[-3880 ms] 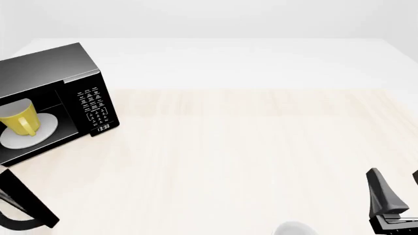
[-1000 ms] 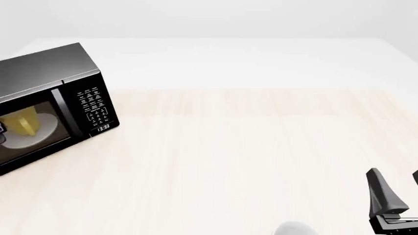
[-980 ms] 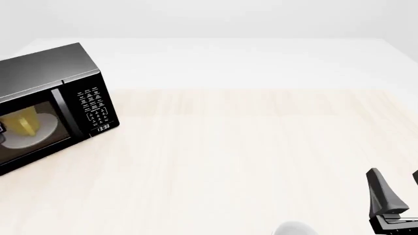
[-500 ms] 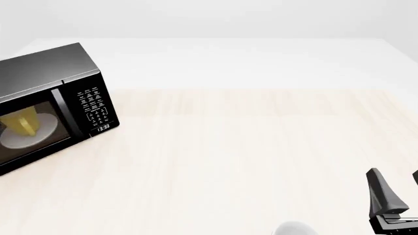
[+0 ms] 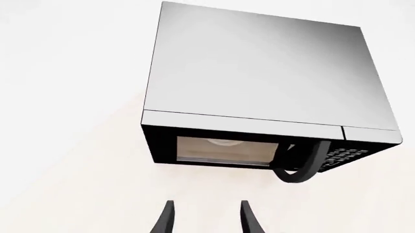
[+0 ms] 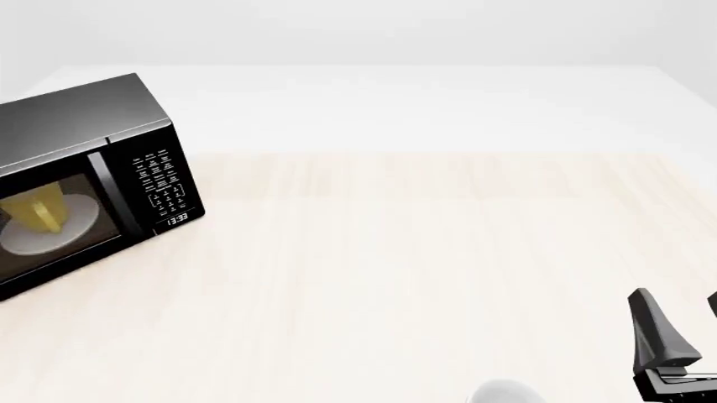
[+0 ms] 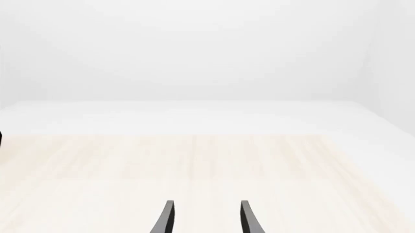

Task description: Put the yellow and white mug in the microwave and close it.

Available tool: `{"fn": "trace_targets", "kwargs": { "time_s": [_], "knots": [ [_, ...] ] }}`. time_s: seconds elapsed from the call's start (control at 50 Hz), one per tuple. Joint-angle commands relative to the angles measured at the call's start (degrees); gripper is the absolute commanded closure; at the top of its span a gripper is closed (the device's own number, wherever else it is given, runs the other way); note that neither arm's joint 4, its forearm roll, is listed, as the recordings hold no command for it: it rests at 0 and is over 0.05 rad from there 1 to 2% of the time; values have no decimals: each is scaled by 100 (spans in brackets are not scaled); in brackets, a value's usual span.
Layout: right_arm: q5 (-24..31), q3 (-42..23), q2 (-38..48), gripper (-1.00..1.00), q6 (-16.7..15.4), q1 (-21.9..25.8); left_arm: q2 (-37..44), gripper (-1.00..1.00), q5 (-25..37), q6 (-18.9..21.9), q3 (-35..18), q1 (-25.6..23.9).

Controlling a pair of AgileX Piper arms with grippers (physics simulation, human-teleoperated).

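Note:
The black microwave (image 6: 84,126) stands at the table's far left with its door shut. The yellow and white mug (image 6: 40,210) shows dimly through the door window, standing on the white turntable plate (image 6: 45,239). In the left wrist view the microwave (image 5: 259,73) is seen from above, with its door handle (image 5: 304,167) by the keypad. My left gripper (image 5: 206,221) is open and empty, clear of the door; it is out of the front view. My right gripper (image 6: 679,319) is open and empty at the front right, and it also shows in the right wrist view (image 7: 206,221).
A plain white rounded object (image 6: 505,392) lies at the table's front edge, left of my right gripper. The light wooden table (image 6: 426,252) stretches from the microwave to the right side, with a white wall behind.
The microwave door, open 3.9 s ago, is shut. The door handle seen at the front left then is now by the keypad. A dark part at the window's left edge earlier is gone.

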Motion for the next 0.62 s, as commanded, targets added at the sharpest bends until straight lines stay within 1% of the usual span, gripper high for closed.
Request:
{"fn": "trace_targets", "kwargs": {
  "time_s": [0.02, 0.3, 0.62],
  "knots": [
    [3, 6, -7, -100, -3, 1, -671, -100, 479, -214, -69, -20],
    [3, 6, -7, -100, -3, 1, -1180, -100, 964, -486, -412, 221],
    [3, 6, -7, -100, -3, 1, -1408, -100, 1195, -658, -718, 570]
  ]
}}
